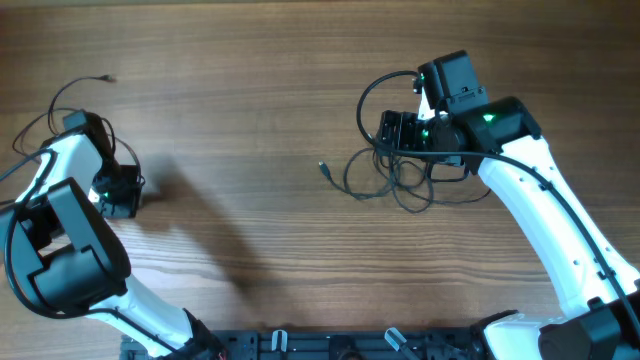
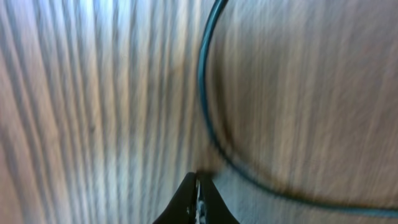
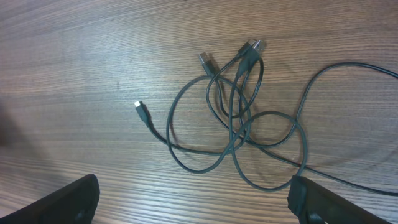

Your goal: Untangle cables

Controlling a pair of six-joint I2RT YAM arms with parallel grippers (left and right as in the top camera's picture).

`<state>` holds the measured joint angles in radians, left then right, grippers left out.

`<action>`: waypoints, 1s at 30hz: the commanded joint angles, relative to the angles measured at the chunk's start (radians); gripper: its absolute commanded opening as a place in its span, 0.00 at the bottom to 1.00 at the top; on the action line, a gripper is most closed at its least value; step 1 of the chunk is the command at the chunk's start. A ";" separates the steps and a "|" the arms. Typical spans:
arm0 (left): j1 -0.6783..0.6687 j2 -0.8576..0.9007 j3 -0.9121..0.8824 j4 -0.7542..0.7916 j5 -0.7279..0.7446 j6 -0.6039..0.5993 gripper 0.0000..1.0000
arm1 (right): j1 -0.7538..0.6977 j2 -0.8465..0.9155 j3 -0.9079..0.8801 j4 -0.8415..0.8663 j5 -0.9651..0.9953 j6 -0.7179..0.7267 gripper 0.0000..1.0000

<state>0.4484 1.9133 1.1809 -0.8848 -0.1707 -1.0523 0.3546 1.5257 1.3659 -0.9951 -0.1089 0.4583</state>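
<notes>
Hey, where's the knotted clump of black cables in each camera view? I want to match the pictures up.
Overhead: the cable clump lies right of centre.
Left wrist: not in it; only one loose cord curves across the frame.
Right wrist: the cable clump fills the middle of the picture.
Shared landmark: the small plug end sticking out from the clump, also seen in the right wrist view.

I see a pale brown wooden table (image 1: 250,120) with fine, streaky grain running across it. The thin black tangled cords (image 3: 239,138) end in silver plugs (image 3: 252,46). My smooth arm shells (image 1: 545,220) are white, their joints black, with small green lights (image 1: 488,118).
</notes>
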 commanded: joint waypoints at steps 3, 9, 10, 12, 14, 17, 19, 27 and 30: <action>0.026 0.046 -0.004 0.088 -0.070 -0.003 0.04 | -0.004 -0.011 0.015 -0.001 0.023 -0.011 1.00; 0.069 0.137 -0.004 0.282 -0.081 -0.002 0.04 | -0.004 -0.011 0.015 -0.011 0.023 -0.010 1.00; 0.084 0.145 -0.004 0.326 -0.081 -0.002 0.04 | -0.004 -0.011 0.015 -0.012 0.023 -0.010 1.00; 0.118 0.146 -0.004 0.419 -0.080 0.001 0.04 | -0.004 -0.011 0.015 -0.012 0.023 -0.006 1.00; 0.146 0.146 0.000 0.512 -0.073 0.028 0.04 | -0.004 -0.011 0.015 -0.012 0.023 0.017 1.00; 0.180 0.146 0.005 0.643 -0.055 0.095 0.04 | -0.004 -0.011 0.015 -0.012 0.022 0.017 1.00; 0.192 0.146 0.013 0.691 -0.055 0.127 0.04 | -0.004 -0.011 0.015 -0.011 0.023 0.024 1.00; 0.200 0.133 0.183 0.551 -0.163 0.316 0.09 | -0.005 -0.015 0.018 0.011 0.019 0.013 1.00; 0.200 0.093 0.340 0.347 -0.130 0.312 1.00 | -0.006 -0.040 0.030 0.032 0.019 0.015 1.00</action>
<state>0.6479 2.0457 1.3785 -0.4313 -0.2871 -0.7887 0.3546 1.5257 1.3659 -0.9802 -0.1032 0.4706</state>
